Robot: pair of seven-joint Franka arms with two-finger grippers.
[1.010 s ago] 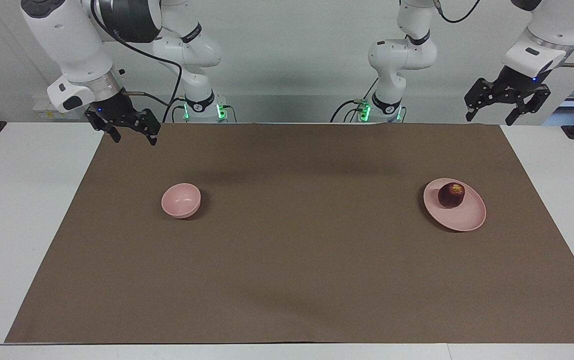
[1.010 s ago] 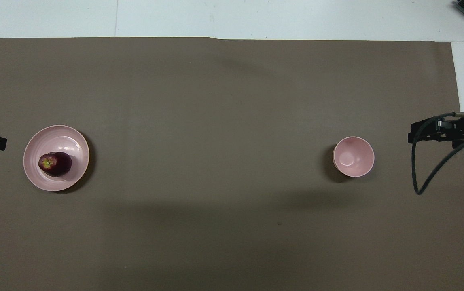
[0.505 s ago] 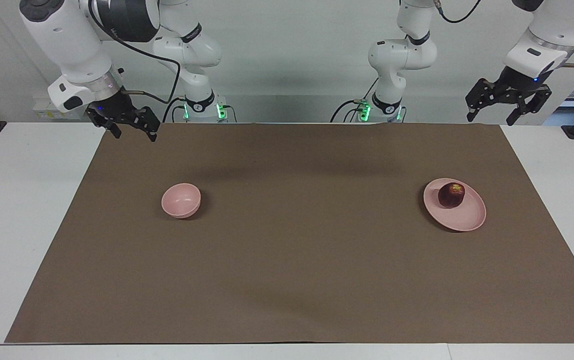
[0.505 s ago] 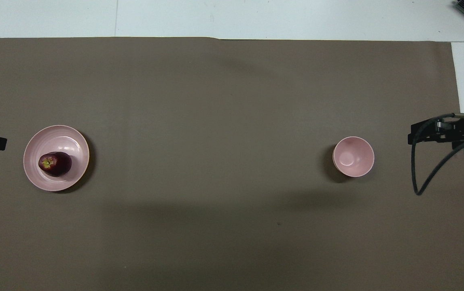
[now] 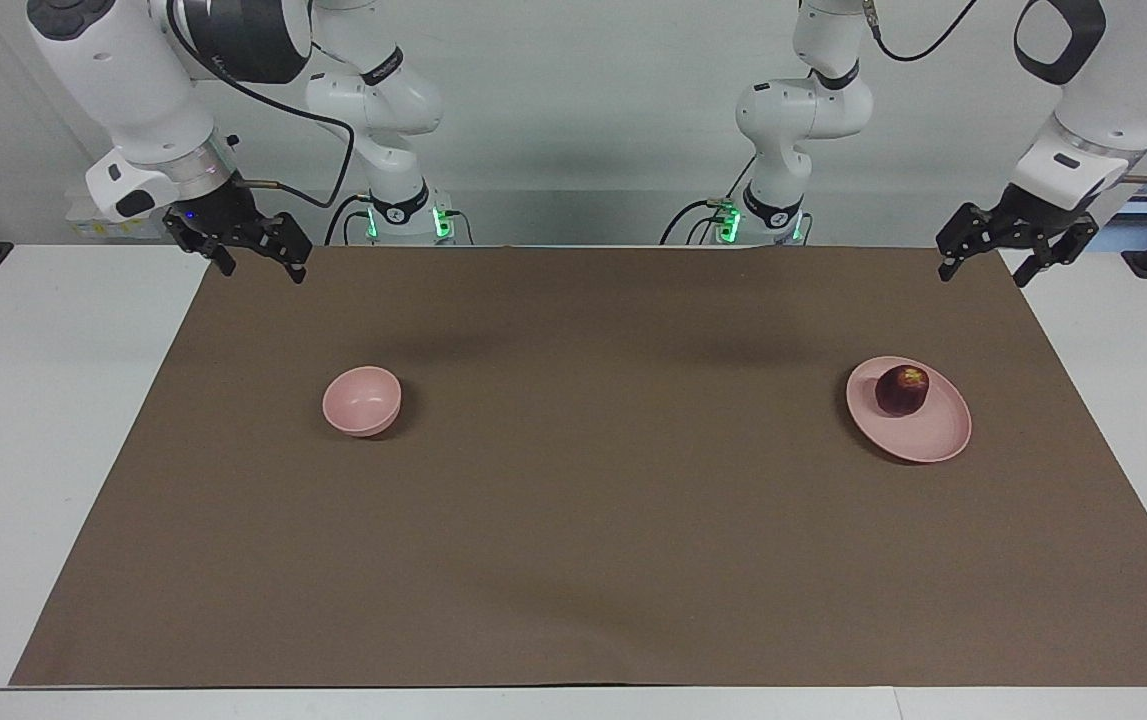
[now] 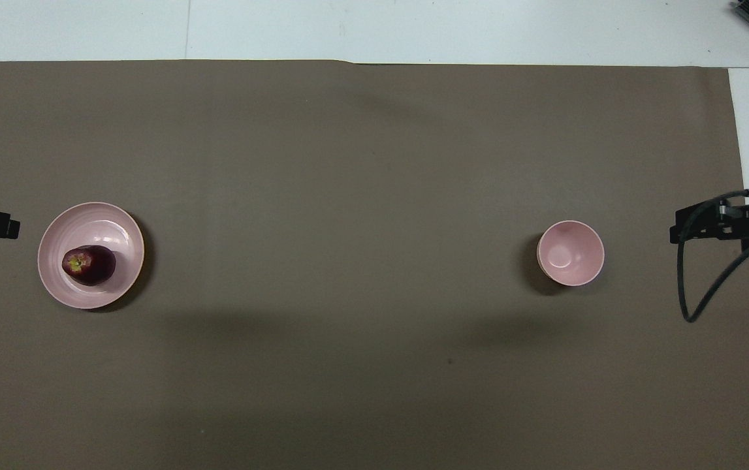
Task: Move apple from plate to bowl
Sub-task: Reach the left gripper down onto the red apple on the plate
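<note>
Sitting on a pale pink plate (image 5: 923, 435), toward the rim nearest the robots, is a small dark red apple (image 5: 901, 390) with a yellowish patch on top. The plate lies on a brown mat (image 5: 593, 540) near the mat's edge at the left arm's end of the table. A small, pale pink bowl (image 5: 362, 400) stands empty well apart from it, toward the mat's edge at the right arm's end, about as near to the robots as the plate.

Hanging in the air by the mat's edge at its own end is the left gripper (image 5: 985, 272), its two fingers spread apart and holding nothing. The right gripper (image 5: 264, 270) hangs over the corresponding edge at its end, fingers likewise apart and empty; that arm waits.

No step of the task is done yet. The apple is round and likely to roll, so the left gripper would do best to come straight down over its middle, fingers wide, and close across its widest part without nudging the plate. The bowl is barely wider than the apple, so releasing low and centred matters.
</note>
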